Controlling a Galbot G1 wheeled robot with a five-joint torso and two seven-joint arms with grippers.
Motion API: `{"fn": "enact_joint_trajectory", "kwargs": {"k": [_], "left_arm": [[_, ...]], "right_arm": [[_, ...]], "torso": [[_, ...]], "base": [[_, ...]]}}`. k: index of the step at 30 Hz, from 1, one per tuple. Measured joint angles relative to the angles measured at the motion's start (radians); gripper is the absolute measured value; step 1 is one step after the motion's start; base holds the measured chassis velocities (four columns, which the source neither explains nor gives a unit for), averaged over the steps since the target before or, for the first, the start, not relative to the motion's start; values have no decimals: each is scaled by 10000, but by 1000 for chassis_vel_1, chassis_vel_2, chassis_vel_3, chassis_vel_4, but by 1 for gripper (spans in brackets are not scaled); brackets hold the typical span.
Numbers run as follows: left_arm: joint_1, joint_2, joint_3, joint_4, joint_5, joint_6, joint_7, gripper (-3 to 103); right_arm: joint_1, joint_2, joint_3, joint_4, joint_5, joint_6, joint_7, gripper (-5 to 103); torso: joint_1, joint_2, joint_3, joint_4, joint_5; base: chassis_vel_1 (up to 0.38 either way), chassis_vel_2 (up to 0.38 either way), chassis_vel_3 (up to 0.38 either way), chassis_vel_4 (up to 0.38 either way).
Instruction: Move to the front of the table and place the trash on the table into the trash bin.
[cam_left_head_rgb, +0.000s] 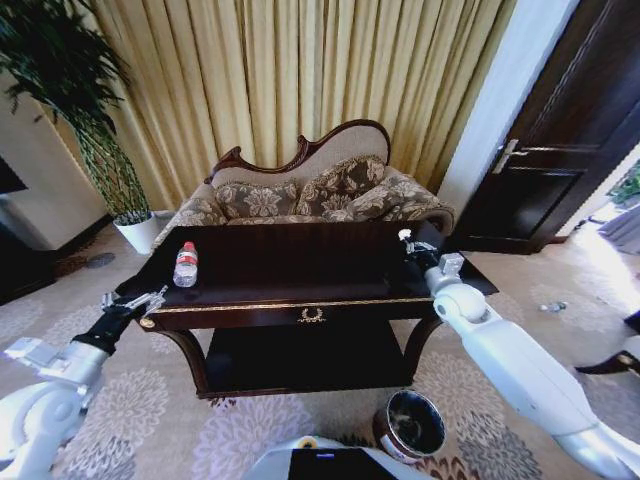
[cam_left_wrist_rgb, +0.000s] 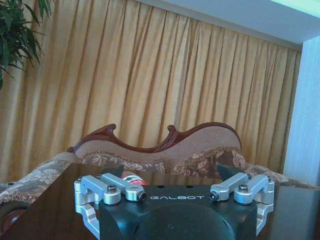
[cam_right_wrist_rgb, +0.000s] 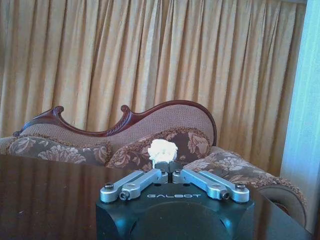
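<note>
Dark glossy wood forms the tabletop (cam_left_head_rgb: 300, 262), which is standing before a patterned sofa (cam_left_head_rgb: 320, 195) and gold curtains (cam_left_head_rgb: 300, 80); the robot is facing its front rail. The right claw (cam_left_head_rgb: 408, 243) is hovering above the right end of the tabletop with its fingers drawn together on a small crumpled white scrap (cam_right_wrist_rgb: 163, 149), pinched at the very tips so that the wad is projecting beyond them, presumably for a clean release. The left claw (cam_left_head_rgb: 135, 301) is waiting at the left front corner, raised above the tabletop, its fingers spread wide apart and empty; it is aiming toward the clear plastic bottle (cam_left_head_rgb: 186, 265), which is standing upright with its red cap on, near the left end and well apart from the scrap. The trash bin (cam_left_head_rgb: 411, 426) is sitting on the carpet below the front right of the tabletop, close to the right arm, mouth open upward. By judgement, the scrap is lifted and awaiting carriage to the bin, while the bottle is not yet grasped.
</note>
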Motion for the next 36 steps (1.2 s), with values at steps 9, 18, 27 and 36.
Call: {"fn": "enact_joint_trajectory", "kwargs": {"k": [9, 18, 27, 36], "left_arm": [[-26, 339, -251, 320, -280, -6, 282, 100], [27, 433, -271, 495, -373, -7, 598, 100], [83, 364, -292, 424, -377, -9, 675, 100], [188, 128, -321, 272, -308, -16, 687, 100]], "right_arm": [[-998, 83, 820, 1118, -13, -399, 320, 0], [-2173, 270, 1573, 2005, -199, -537, 554, 0], [-2763, 344, 1879, 2269, -355, -528, 517, 0], [-3101, 897, 1522, 2000, -748, -386, 244, 0]], "torso": [[0, 0, 0, -1, 0], [3, -1, 2, -1, 0], [-1, 0, -1, 0, 1], [-7, 6, -4, 2, -2]], "base": [[0, 0, 0, 0], [45, -53, -37, 49], [184, -194, -184, 214], [150, -145, -132, 143]]}}
